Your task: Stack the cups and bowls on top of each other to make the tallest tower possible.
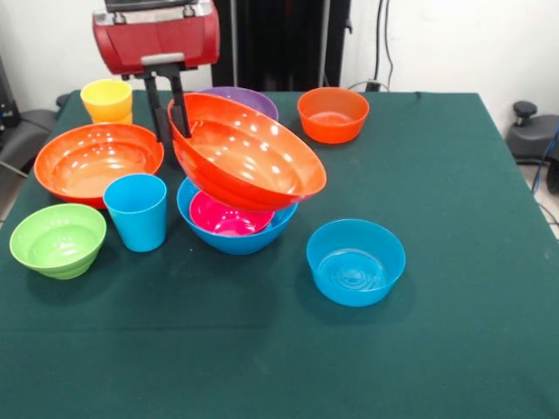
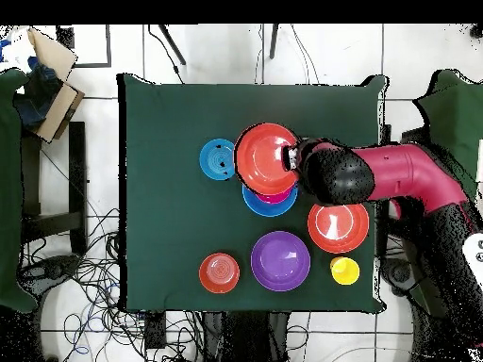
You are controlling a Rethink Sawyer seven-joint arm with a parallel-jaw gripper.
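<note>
My gripper is shut on the rim of a large orange bowl and holds it tilted just above the large blue bowl, which has the magenta bowl nested in it. In the overhead view the held bowl partly covers the blue bowl, with the gripper at its right rim. The sky blue cup stands upright left of the pile. The medium blue bowl sits to the right. The yellow cup stands at the far left.
A second large orange bowl and the lime green bowl sit at the left. The purple bowl and small orange bowl are at the far side. The green table has bare cloth at the front and right.
</note>
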